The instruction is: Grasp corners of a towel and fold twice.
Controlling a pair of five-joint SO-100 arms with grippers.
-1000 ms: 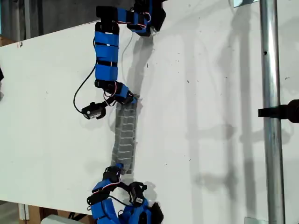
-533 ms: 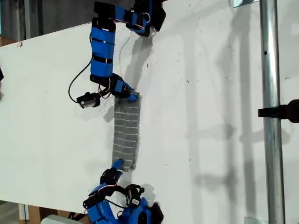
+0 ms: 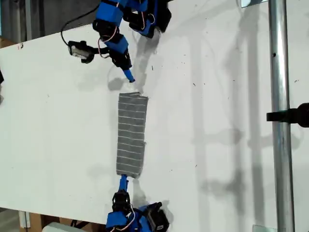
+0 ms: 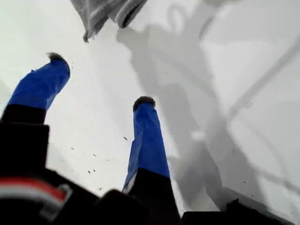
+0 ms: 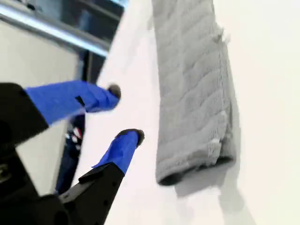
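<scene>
The towel (image 3: pixel 132 135), grey with thin white stripes, lies flat on the white table (image 3: pixel 217 121) as a narrow folded strip running up and down the exterior view. My first gripper (image 3: pixel 126 73) hangs open a short way beyond the strip's upper end in the exterior view. Its wrist view shows the layered towel (image 4: pixel 105 11) end well ahead of the open gripper (image 4: pixel 101 79). My second gripper (image 3: pixel 123 182) sits open just off the lower end. Its wrist view has the towel (image 5: pixel 194 84) stretching away beside the open gripper (image 5: pixel 123 113). Neither holds anything.
A metal pole (image 3: pixel 280 116) with a black clamp (image 3: pixel 292 116) runs down the exterior view's right side. Both arm bases sit at the table's edges, at the top and bottom of the exterior view. Arm shadows fall on the table beside the towel.
Both grippers have let go of the towel ends and pulled back. The first arm swung toward the exterior view's top. The towel has settled flat and straight.
</scene>
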